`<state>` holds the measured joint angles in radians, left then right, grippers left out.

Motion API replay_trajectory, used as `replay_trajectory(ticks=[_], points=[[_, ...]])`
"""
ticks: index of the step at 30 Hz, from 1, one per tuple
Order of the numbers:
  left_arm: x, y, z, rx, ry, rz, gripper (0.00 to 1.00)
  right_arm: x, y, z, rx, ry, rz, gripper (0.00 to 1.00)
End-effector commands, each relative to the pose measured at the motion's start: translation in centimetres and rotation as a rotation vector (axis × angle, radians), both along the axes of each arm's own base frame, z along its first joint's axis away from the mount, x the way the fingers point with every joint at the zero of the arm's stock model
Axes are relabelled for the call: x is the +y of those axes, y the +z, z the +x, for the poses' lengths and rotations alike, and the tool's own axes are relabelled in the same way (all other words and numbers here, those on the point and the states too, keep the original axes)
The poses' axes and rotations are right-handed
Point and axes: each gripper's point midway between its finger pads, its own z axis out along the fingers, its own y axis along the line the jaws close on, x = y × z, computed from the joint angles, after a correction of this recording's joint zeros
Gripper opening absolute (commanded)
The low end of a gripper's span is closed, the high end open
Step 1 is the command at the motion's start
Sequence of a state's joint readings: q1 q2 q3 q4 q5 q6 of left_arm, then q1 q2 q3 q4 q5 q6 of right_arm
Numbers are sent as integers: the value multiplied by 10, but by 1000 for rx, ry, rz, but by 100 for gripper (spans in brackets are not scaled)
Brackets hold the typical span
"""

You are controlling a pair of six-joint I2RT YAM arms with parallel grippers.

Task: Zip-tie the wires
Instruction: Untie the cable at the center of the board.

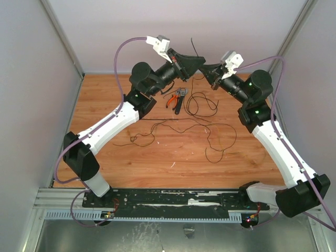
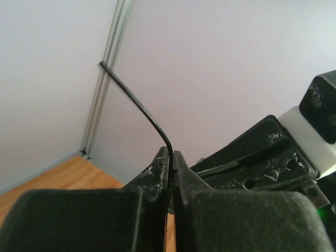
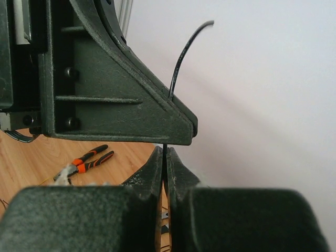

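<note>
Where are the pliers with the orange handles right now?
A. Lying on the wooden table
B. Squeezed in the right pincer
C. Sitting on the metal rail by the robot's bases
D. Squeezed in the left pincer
A: the pliers lie flat on the wooden table, towards its far side, and nothing is gripping them.

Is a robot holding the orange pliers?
No, the orange pliers lie on the wooden table with nothing gripping them.
</note>
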<state>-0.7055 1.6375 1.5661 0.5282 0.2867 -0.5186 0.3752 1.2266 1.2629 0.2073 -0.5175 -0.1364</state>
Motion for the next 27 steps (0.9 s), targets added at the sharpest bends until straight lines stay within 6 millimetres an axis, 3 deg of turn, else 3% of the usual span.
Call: replay_trajectory(ticks=[1, 2, 6, 10, 12, 15, 20, 27], points=[[-4, 14, -5, -47, -9, -9, 0, -1, 7, -4, -23, -19, 8, 1], [-4, 14, -4, -50, -5, 2, 0, -2, 6, -3, -13, -24, 8, 5], [0, 20, 7, -54, 62, 50, 0, -7, -10, 3, 28, -65, -14, 39], [9, 47, 11, -100, 120, 85, 0, -12, -38, 10, 70, -111, -20, 70], [13, 63, 10, -124, 136, 91, 0, -12, -58, 14, 105, -120, -29, 80], [20, 80, 9, -148, 154, 89, 0, -11, -92, 26, 182, -140, -41, 87], [28, 91, 9, -162, 180, 92, 0, -13, -144, 51, 317, -190, -26, 92], [40, 101, 3, -170, 191, 79, 0, -25, -215, 95, 553, -258, 15, 92]])
